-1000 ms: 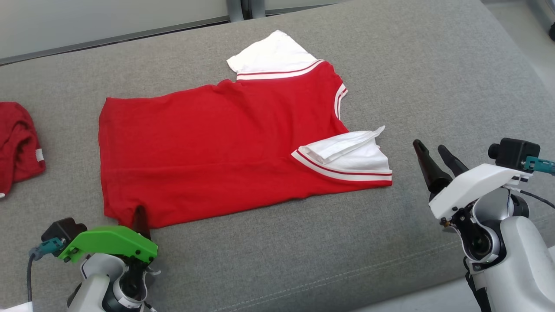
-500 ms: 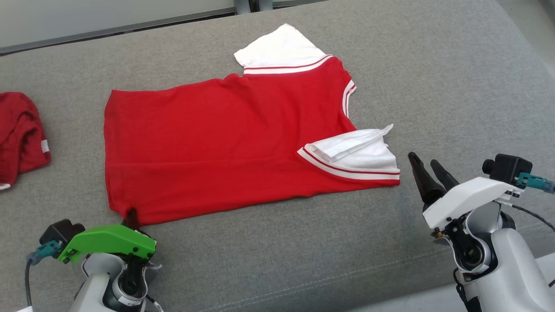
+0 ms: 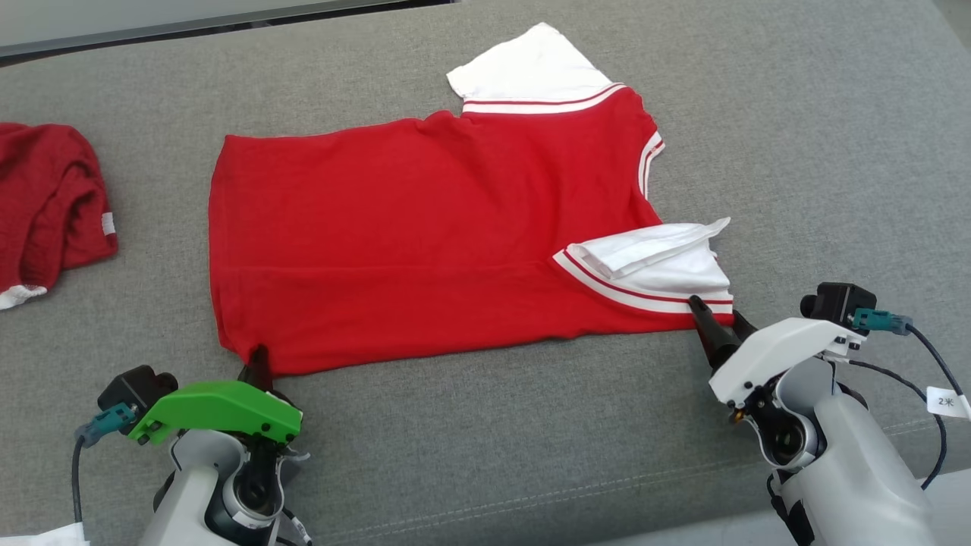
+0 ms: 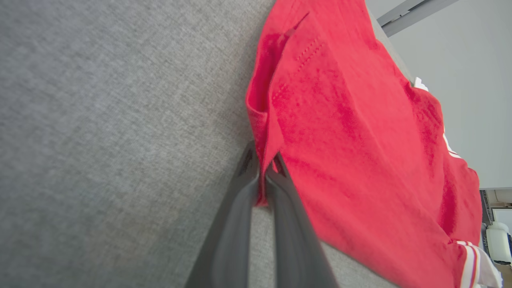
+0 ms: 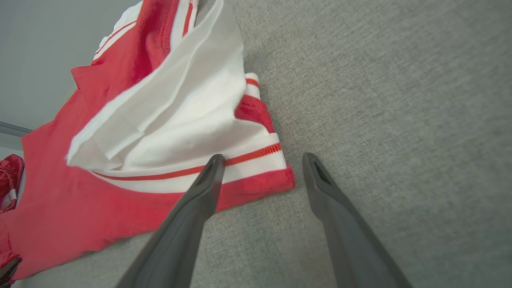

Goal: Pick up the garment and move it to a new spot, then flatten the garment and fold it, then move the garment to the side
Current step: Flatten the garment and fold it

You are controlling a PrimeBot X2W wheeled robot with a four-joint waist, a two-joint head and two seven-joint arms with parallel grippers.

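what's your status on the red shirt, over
Left gripper shut on red shirt hem corner. Right gripper open at sleeve-side corner, not yet closed. Second red garment apart at left, nothing blocking.

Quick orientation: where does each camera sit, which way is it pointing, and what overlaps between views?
Head: up on the head, looking down and forward at the shirt on the grey cushion; left gripper and right gripper show low.
Left wrist: along its shut fingers, pinching the shirt's hem corner.
Right wrist: along its open fingers, at the white sleeve.
Shared: all three see the shirt.
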